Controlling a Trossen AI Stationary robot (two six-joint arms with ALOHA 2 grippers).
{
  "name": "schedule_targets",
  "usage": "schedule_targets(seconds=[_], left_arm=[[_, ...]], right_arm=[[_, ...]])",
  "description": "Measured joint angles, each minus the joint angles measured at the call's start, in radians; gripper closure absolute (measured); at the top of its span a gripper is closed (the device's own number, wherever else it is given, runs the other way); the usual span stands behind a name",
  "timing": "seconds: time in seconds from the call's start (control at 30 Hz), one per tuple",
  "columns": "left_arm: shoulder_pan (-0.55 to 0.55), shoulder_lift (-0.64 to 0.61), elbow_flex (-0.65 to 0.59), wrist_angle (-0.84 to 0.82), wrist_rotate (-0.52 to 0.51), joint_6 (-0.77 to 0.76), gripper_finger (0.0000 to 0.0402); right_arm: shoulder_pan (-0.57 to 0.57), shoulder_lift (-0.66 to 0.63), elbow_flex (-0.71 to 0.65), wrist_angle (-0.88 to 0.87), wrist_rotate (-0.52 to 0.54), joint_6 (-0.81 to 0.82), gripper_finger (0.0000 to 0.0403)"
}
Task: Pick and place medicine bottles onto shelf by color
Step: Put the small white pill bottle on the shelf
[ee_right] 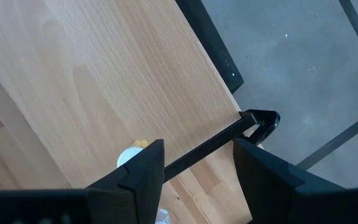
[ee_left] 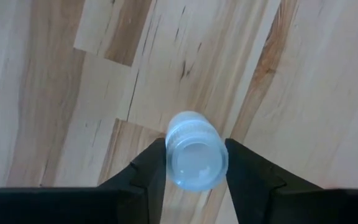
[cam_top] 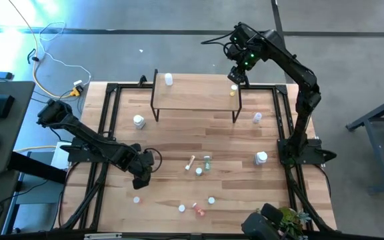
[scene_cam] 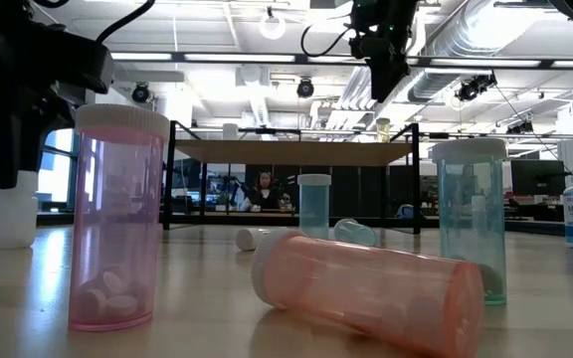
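Note:
My left gripper (cam_top: pixel 142 177) is low over the table's near left part, shut on a small white bottle (ee_left: pixel 193 155) with a white cap. My right gripper (cam_top: pixel 237 75) hangs open above the right end of the shelf (cam_top: pixel 195 93), touching nothing. Just under it a yellowish bottle (cam_top: pixel 233 89) stands on the board; its white cap (ee_right: pixel 131 154) shows beside my right fingers. A white bottle (cam_top: pixel 169 79) stands on the shelf's left part. Several more bottles stand or lie on the tabletop, among them a green one (cam_top: pixel 207 161) and a pink-red one (cam_top: pixel 199 211). My left gripper pinches the white bottle between its two fingers, one on each side of the body just under the cap (ee_left: pixel 194 168). The fingers (ee_left: pixel 151 168) come from above, pointing down, and the cap faces up at the wrist. I cannot tell whether its base is on the table.
Larger white bottles stand at the table's left (cam_top: pixel 139 121) and right (cam_top: pixel 261 158). In the low view a pink vial (scene_cam: pixel 117 219) and a green vial (scene_cam: pixel 471 219) stand near the camera, and a pink-orange one (scene_cam: pixel 366 288) lies between them. Black frame rails (cam_top: pixel 289 133) edge the table.

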Motion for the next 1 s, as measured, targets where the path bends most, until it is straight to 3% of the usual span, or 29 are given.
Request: schedule_targets(seconds=[0.23,0.47,1.0], left_arm=[[0.017,-0.002,0.001,0.006,0.049,-0.018,0.0267],[0.101,-0.036,0.065,-0.006,0.064,0.044,0.0269],[0.46,-0.103,0.382,-0.184,0.04,0.441,0.0267]], right_arm=[[0.0,-0.001,0.0,0.0,0.0,0.0,0.0219],[0.0,-0.001,0.0,-0.013,0.0,-0.001,0.0219],[0.0,-0.002,0.0,-0.015,0.0,-0.003,0.0219]])
